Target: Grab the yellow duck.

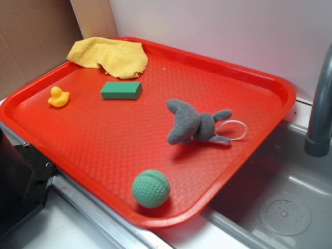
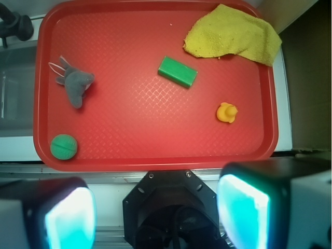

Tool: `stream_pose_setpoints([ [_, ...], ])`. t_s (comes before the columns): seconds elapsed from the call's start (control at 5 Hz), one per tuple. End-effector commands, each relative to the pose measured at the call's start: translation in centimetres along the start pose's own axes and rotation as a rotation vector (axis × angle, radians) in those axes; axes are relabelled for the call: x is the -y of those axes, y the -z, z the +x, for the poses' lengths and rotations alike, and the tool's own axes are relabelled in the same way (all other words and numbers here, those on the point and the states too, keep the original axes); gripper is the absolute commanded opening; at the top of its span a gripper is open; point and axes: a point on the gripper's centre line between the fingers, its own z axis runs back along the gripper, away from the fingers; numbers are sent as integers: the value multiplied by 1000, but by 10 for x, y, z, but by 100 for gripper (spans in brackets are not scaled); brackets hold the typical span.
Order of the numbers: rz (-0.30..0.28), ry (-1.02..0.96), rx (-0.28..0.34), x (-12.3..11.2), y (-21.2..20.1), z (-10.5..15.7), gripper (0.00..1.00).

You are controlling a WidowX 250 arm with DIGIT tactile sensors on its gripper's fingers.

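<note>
Gleaming rounded yellow duck point(image 1: 58, 97), textured tray point(image 1: 129, 150)

One red tray point(image 1: 270, 83) holds one yellow duck point(image 1: 58, 97), one yellow cloth point(image 1: 109, 56), one green block point(image 1: 121, 90), one green ball point(image 1: 151, 189), one grey plush toy point(image 1: 193, 124).

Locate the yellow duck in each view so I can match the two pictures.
Exterior: the yellow duck sits near the red tray's left edge.
Wrist: the duck sits right of centre on the tray.
Shared landmark: the green block, between duck and yellow cloth.
</note>
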Motion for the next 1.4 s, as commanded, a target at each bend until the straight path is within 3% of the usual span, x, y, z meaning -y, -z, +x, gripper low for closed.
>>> stream_pose_setpoints([
  [0.0, 0, 0, 0, 0, 0, 0, 100],
  [0.4, 2, -283, 32, -9, 7, -1, 100],
  [0.6, 50, -492, 83, -19, 10, -5, 100],
  [1.0, 61, -821, 99, -60, 50, 0, 100],
  [1.2, 105, -903, 120, -78, 75, 7, 100],
])
